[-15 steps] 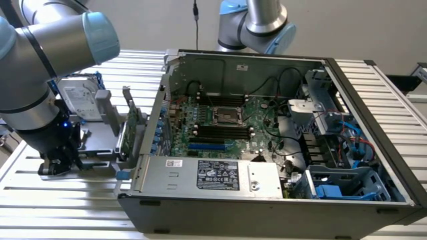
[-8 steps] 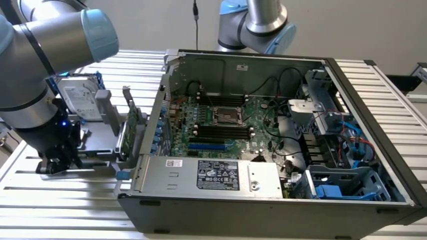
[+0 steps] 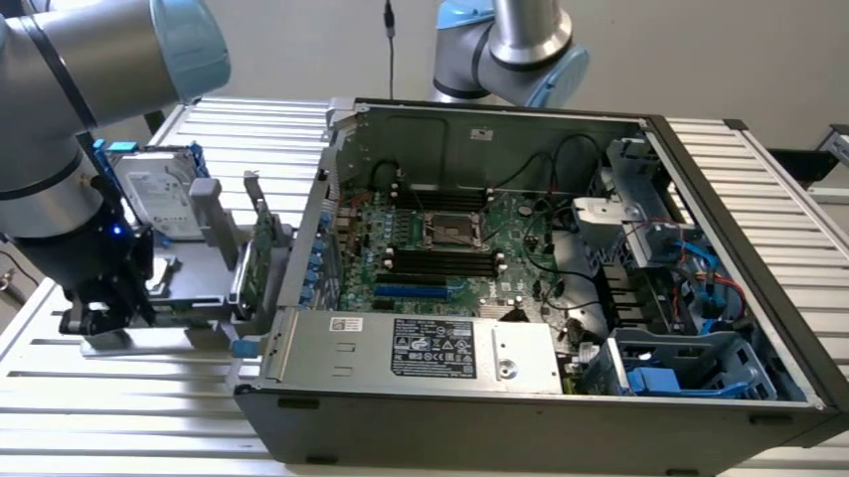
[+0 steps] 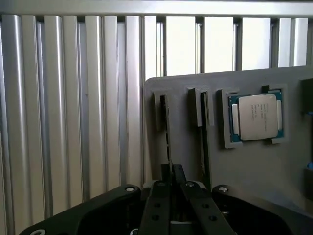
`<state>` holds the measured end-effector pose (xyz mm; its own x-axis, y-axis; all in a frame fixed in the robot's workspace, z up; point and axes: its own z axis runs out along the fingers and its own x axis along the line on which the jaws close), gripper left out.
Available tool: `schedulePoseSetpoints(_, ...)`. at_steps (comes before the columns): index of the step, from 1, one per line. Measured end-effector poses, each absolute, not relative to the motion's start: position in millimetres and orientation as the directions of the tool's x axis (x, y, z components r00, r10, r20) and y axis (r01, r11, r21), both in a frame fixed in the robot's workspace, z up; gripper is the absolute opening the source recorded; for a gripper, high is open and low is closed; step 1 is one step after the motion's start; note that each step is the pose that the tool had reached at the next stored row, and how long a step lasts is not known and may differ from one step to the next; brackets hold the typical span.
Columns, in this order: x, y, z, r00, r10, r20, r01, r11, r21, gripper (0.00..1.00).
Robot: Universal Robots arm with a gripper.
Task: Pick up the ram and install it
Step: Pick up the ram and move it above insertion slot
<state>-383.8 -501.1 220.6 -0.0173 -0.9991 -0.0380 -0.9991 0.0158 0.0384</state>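
Jaws were clamped on the ram (image 4: 168,132): in the wrist view the gripper (image 4: 172,176) had its two black fingers (image 4: 157,208) drawn together on the thin upper edge of the stick. Ram was seen edge-on, held upright just above the outermost narrow slot of a grey holder tray (image 4: 254,171), lifted clear of it. The next slot over (image 4: 204,125) was dark; cannot tell whether it held anything. Past that, a processor chip (image 4: 257,117) with a silver lid lay flat in a square recess of the same tray. Tray sat on a slatted metal table (image 4: 73,122).

In the exterior view the gripper was down at the tray on the exterior view's left, beside the open computer case (image 3: 531,397). A silver hard drive (image 3: 159,194) stood upright in the tray just behind the gripper, and a green expansion card (image 3: 265,248) stood between the drive and the case wall. Inside the case the motherboard (image 3: 451,248) lay open to view, black memory slots (image 3: 444,260) near its middle, well apart from the ram. Power supply (image 3: 424,348) sat along the case's near edge.
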Motion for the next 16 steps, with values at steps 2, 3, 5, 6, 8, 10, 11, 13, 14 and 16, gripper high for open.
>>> schedulePoseSetpoints(2, -383.8, -501.1, 227.1, -0.017, -0.999, -0.038, -0.999, 0.016, 0.038, 0.14)
schedulePoseSetpoints(3, -383.8, -501.2, 230.3, -0.018, -0.999, -0.038, -0.999, 0.016, 0.039, 0.14)
schedulePoseSetpoints(5, -383.8, -501.2, 237.2, -0.018, -0.999, -0.038, -0.999, 0.016, 0.038, 0.14)
schedulePoseSetpoints(6, -383.8, -501.2, 240.6, -0.018, -0.999, -0.038, -0.999, 0.016, 0.038, 0.14)
schedulePoseSetpoints(8, -383.8, -501.2, 247.7, -0.018, -0.999, -0.038, -0.999, 0.017, 0.038, 0.14)
schedulePoseSetpoints(10, -383.8, -501.2, 255.5, -0.018, -0.999, -0.038, -0.999, 0.017, 0.038, 0.14)
schedulePoseSetpoints(11, -383.8, -501.2, 259.8, -0.018, -0.999, -0.038, -0.999, 0.017, 0.038, 0.14)
schedulePoseSetpoints(13, -383.8, -501.2, 269.2, -0.018, -0.999, -0.038, -0.999, 0.017, 0.039, 0.14)
schedulePoseSetpoints(14, -383.8, -501.2, 273.5, -0.018, -0.999, -0.038, -0.999, 0.017, 0.039, 0.14)
schedulePoseSetpoints(16, -383.8, -501.2, 282.7, -0.018, -0.999, -0.038, -0.999, 0.017, 0.039, 0.14)
